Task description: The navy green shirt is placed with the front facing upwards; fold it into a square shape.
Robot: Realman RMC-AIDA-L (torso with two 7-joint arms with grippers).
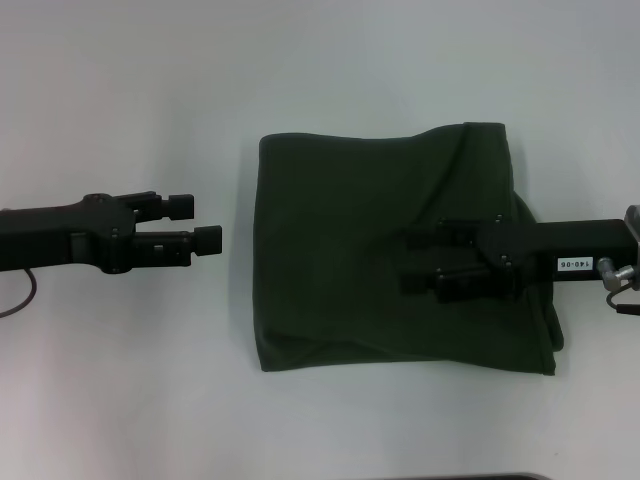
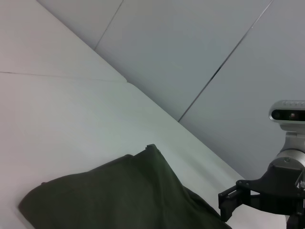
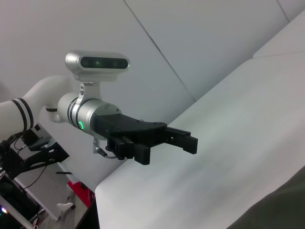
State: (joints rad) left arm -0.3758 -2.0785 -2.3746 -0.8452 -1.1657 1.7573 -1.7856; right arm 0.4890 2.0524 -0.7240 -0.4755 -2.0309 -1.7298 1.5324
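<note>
The navy green shirt (image 1: pixel 400 265) is seen lying on the white table (image 1: pixel 130 380) as a compact, roughly square bundle with its plain side up; no lettering, collar or sleeve is visible. The main folds are therefore judged to be done. What is left appears to be tidying: the far edge is wavy, and along the edge under the right arm several layers are seen peeking out unevenly, so the outline is not yet crisp.

The right gripper (image 1: pixel 413 262) is held over the half of the shirt nearest its own arm, with its two fingers parted and no cloth seen between them; whether the tips touch the fabric cannot be told. The left gripper (image 1: pixel 200 222) is held off the cloth, over bare table, with the shirt's near edge just ahead of its fingertips. Its fingers are also spread and nothing is carried. In the right wrist view the left gripper (image 3: pixel 169 143) is seen above the table, fingers apart.
</note>
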